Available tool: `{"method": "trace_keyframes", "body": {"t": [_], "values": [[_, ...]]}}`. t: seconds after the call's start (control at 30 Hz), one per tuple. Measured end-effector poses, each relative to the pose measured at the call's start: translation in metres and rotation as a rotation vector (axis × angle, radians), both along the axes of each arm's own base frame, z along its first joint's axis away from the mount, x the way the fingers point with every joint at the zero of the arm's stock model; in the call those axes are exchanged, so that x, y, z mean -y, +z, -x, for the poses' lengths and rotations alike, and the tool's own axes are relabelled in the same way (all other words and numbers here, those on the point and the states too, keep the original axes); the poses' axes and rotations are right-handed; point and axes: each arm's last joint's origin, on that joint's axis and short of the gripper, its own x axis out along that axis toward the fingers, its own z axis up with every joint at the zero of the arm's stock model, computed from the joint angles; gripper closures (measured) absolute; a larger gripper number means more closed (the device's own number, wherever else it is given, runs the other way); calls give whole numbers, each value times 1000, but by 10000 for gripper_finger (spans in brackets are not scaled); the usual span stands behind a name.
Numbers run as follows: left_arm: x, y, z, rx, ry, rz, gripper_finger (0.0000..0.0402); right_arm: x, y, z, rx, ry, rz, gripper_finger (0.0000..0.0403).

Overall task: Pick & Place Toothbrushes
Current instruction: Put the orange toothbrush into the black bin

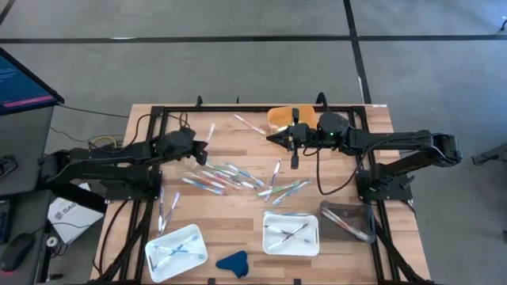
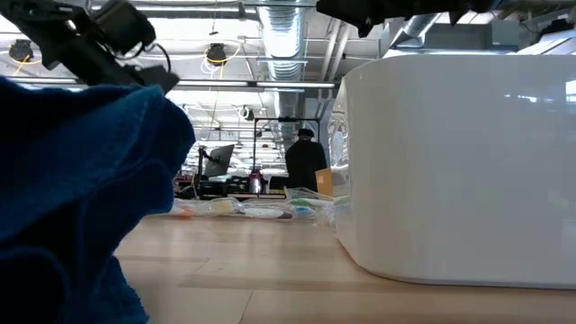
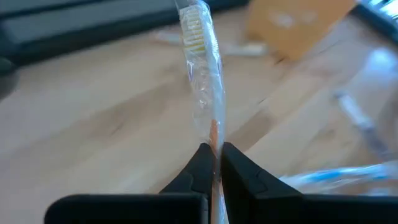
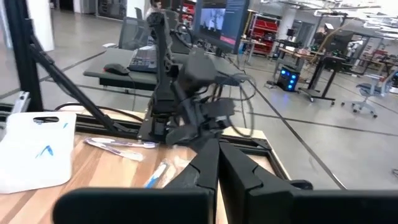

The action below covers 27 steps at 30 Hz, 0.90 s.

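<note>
While clenching on a wrapped toothbrush (image 3: 204, 93) over the bench's (image 1: 238, 146) left half, left pincer (image 3: 214, 163) gripping its handle, bristles pointing away. Resting clenched and empty over the far middle: right pincer (image 1: 273, 138). Lying scattered mid-bench and in two white trays (image 1: 291, 234): other toothbrushes (image 1: 230, 176).

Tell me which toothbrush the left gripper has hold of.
The wrapped toothbrush with the orange handle, clamped between the left gripper's shut fingers. The other toothbrushes lie loose on the table or in trays.
</note>
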Motion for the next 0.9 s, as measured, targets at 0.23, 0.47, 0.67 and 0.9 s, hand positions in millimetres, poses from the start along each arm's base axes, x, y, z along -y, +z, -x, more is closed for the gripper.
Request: {"method": "trace_keyframes", "body": {"t": [0.23,0.47,0.67,0.9], "values": [[8,18,-17,177,-159,-112,395,-21,-5,-2,-52,79,41,399],[15,30,-37,342,-301,-220,395,-36,-6,-2,-61,130,13,399],[18,34,-53,476,-399,-258,395,-41,-7,-2,-75,144,-51,388],[26,27,-72,561,-455,-313,395,-41,-7,-2,-76,140,-83,309]]}}
